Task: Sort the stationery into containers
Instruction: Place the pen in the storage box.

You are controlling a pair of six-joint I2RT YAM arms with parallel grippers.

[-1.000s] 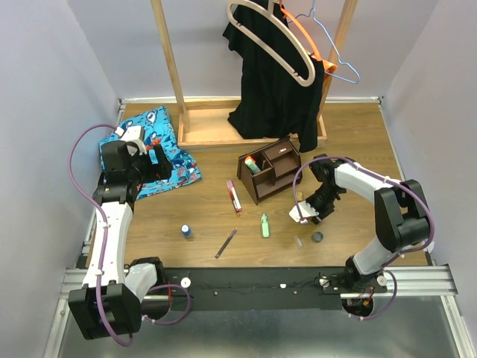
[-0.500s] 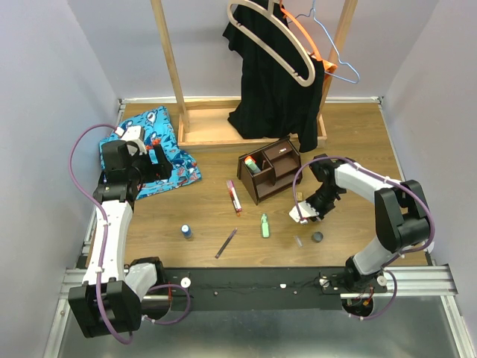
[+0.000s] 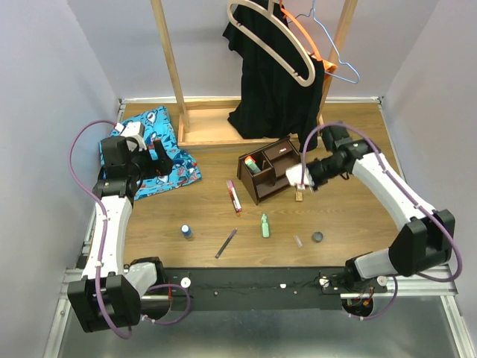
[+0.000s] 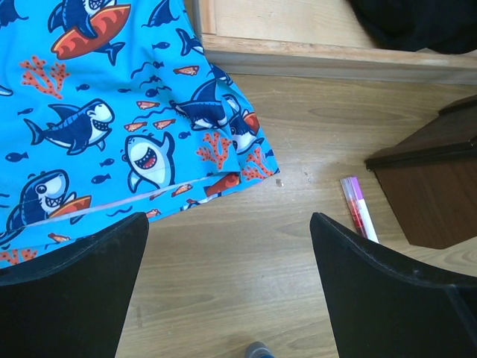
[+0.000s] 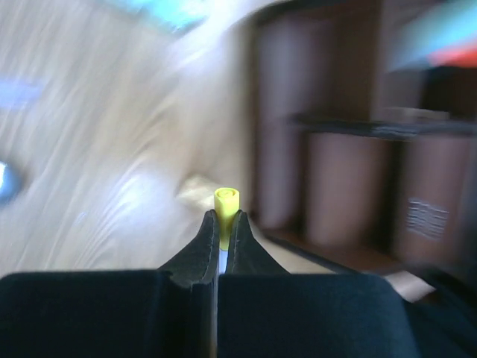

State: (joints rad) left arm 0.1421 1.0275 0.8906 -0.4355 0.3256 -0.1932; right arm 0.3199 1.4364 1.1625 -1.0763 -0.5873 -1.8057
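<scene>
1 dark brown wooden organizer [image 3: 268,176], box-shaped with open slots, sits just right of centre in the top view on the wood-grain table [image 3: 358,216]. 1 orange-tipped item [image 3: 251,163] already stands in its left-hand slot. The right gripper [image 5: 221,230] is at the organizer's right edge, its 2 black fingers pressed together on 1 very thin yellow-headed stick whose round end pokes out above the fingertips. Behind it the brown slots are badly blurred in the wrist view. 5 loose pieces lie below and left of the organizer: 1 slim pink marker [image 3: 234,198] closest to it, 1 stubby pale green marker [image 3: 264,225] at centre, 1 thin purple pen [image 3: 226,243] lying at a slant, 1 small blue bottle [image 3: 186,232] further left, and 1 dark round disc [image 3: 317,237] at lower right. A small pale piece beside the disc is too small to make out. The left gripper [image 4: 231,298] hangs at centre left above the edge of 1 rumpled blue cloth [image 4: 104,112] printed with sharks, its 2 matte black fingers wide apart and holding nothing.
</scene>
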